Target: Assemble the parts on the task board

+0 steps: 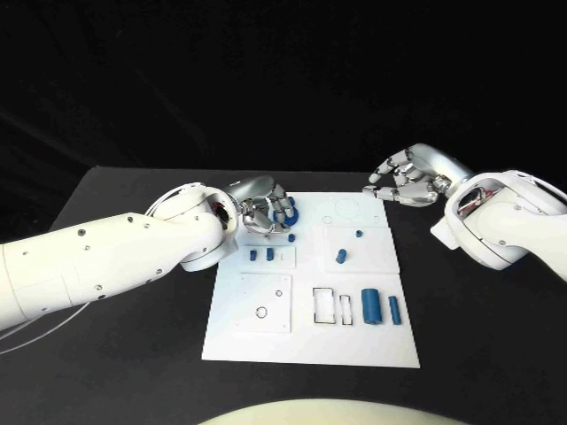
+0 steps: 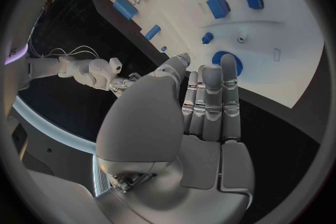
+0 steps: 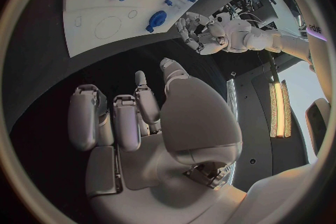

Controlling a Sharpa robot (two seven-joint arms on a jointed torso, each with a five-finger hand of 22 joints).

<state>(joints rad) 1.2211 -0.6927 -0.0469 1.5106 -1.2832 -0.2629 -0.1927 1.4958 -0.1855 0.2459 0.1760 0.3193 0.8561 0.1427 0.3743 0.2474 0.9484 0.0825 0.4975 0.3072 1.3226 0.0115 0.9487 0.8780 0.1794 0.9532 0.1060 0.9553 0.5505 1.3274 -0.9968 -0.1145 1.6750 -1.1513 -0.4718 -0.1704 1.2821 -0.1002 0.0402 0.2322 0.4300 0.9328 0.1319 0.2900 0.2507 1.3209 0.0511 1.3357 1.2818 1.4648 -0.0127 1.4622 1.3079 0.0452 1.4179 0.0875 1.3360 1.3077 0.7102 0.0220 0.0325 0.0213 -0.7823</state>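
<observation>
The white task board [image 1: 312,341] lies in the middle of the black table. My left hand [image 1: 263,205] hovers over its far left corner, fingers stretched out side by side, their tips at a blue gear [image 1: 289,215] [image 2: 228,61] on the board; it grips nothing. Just in front of the gear are a small blue peg [image 1: 290,235] [image 2: 207,38] and two blue blocks [image 1: 262,254] [image 2: 218,5]. My right hand [image 1: 411,177] hangs off the board's far right corner, fingers loosely bent, palm [image 3: 140,162] bare. The right wrist view shows the gear [image 3: 157,18] beside the left hand [image 3: 199,33].
Mid-board sit a short blue cylinder [image 1: 341,257] and a tiny peg [image 1: 359,234]. Nearer me stand a thick blue cylinder [image 1: 370,305], a slim one [image 1: 393,309] and two outlined slots [image 1: 324,305]. A raised square plate [image 1: 271,288] is at the left. Black table [image 1: 488,336] surrounds the board.
</observation>
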